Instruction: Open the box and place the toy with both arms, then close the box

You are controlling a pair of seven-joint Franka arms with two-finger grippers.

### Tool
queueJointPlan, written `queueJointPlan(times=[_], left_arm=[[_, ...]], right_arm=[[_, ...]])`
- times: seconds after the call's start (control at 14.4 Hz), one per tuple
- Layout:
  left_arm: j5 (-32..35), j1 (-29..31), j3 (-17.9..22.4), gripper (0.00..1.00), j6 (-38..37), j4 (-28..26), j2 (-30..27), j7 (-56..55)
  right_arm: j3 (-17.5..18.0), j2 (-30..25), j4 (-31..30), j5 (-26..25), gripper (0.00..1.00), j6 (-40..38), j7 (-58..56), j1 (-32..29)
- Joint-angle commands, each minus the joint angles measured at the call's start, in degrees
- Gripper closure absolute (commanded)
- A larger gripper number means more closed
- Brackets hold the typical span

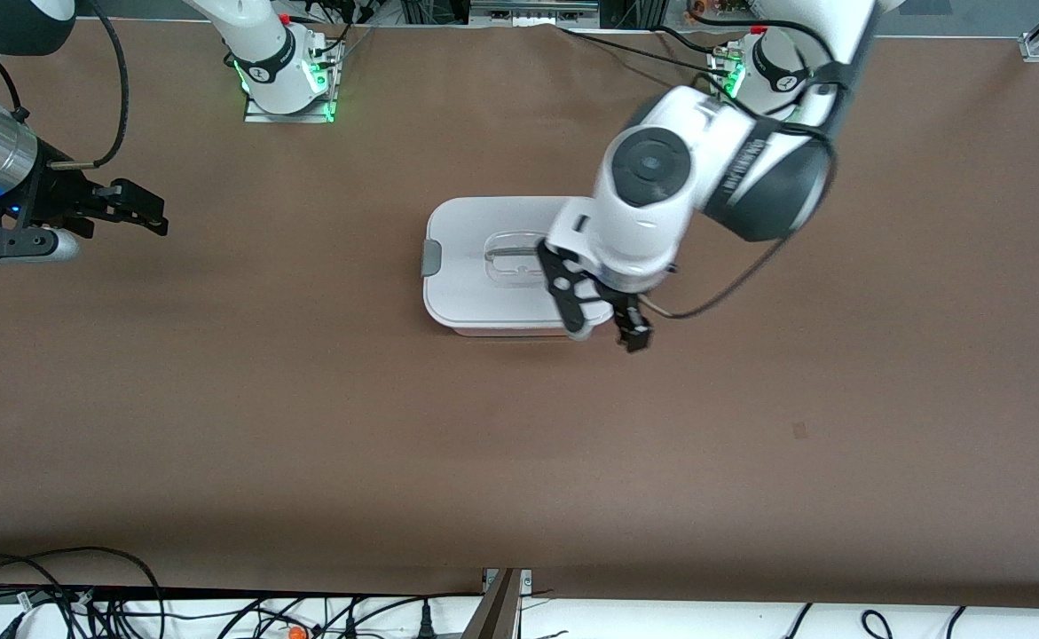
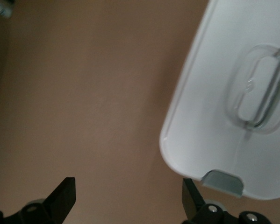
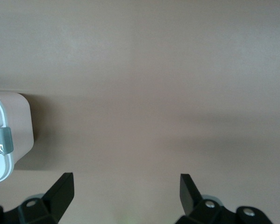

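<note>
The left gripper, fingers released, hangs over the closed box's five o'clock corner, while the right gripper, fingers released, waits over bare bench toward nine o'clock.

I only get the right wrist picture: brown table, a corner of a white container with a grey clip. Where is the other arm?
Observer: The left gripper hangs open over the box's edge nearest the front camera, at the left arm's end of it.
Operator: Is the lid on?
Observer: Yes, the white lid sits flat on the box, with its clear handle in the middle.
Operator: Any pink toy out on the table?
Observer: None shows in any view.
Operator: And my own arm?
Observer: The right gripper waits open over bare table toward the right arm's end.
</note>
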Motion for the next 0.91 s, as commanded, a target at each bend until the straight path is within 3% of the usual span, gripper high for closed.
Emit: queueJointPlan(times=[0.0,0.14,0.35,0.56,0.84], left_arm=[[0.0,6.2,-0.9,0.00,-5.1,3.1,0.2,0.0],[0.0,11.9,-0.9,0.00,-6.5,6.1,0.2,0.1],[0.1,18.2,-1.0,0.00,-7.0,6.2,-2.7,-0.6],[-0.1,24.0,-0.8,0.00,-8.1,4.8,-7.3,-4.0],[-5.8,31.8,-0.7,0.00,-11.8,-1.3,-14.7,-10.0]], right_arm=[[0.0,0.3,0.9,0.1,0.00,-0.6,-0.3,-0.2],[0.0,0.3,0.9,0.1,0.00,-0.6,-0.3,-0.2],[0.0,0.3,0.9,0.1,0.00,-0.5,-0.3,-0.2],[0.0,0.3,0.9,0.1,0.00,-0.5,-0.3,-0.2],[0.0,0.3,0.9,0.1,0.00,-0.6,-0.3,-0.1]])
